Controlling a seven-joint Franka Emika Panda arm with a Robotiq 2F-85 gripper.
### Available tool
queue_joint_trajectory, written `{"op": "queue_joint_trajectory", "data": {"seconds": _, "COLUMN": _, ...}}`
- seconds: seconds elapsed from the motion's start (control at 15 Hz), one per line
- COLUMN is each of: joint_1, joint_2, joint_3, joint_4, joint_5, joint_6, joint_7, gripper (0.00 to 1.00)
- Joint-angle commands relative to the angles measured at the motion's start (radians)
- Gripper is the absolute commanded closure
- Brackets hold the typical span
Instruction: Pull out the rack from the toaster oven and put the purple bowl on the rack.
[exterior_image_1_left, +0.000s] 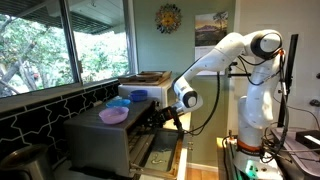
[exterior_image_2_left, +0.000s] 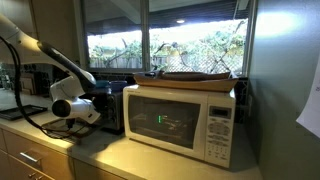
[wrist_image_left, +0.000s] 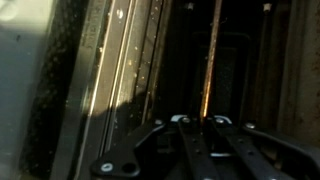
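The gripper is right at the mouth of the toaster oven, w/ the drop-down door open just below the jaws. In the wrist view the gripper is dark and low in frame, fingertips close together. They're most likely clamped on something, not just closed up. The rack shows as thin wires straight ahead of the jaws, one catching light. The purple bowl sits on the oven's top, above the jaws and off to the side, w/ blue bowls just beyond it.
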Motion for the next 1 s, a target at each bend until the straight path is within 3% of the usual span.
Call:
{"op": "queue_joint_trajectory", "data": {"seconds": 0.0, "joint_1": 0.001, "joint_2": -0.074, "joint_3": 0.017, "joint_4": -0.058, "joint_5": -0.037, "joint_6": 0.063, "joint_7": 0.079, "gripper": 0.99}}
{"op": "queue_joint_trajectory", "data": {"seconds": 0.93, "joint_1": -0.001, "joint_2": -0.161, "joint_3": 0.041, "joint_4": -0.126, "joint_5": -0.221, "joint_6": 0.135, "joint_7": 0.302, "gripper": 0.99}}
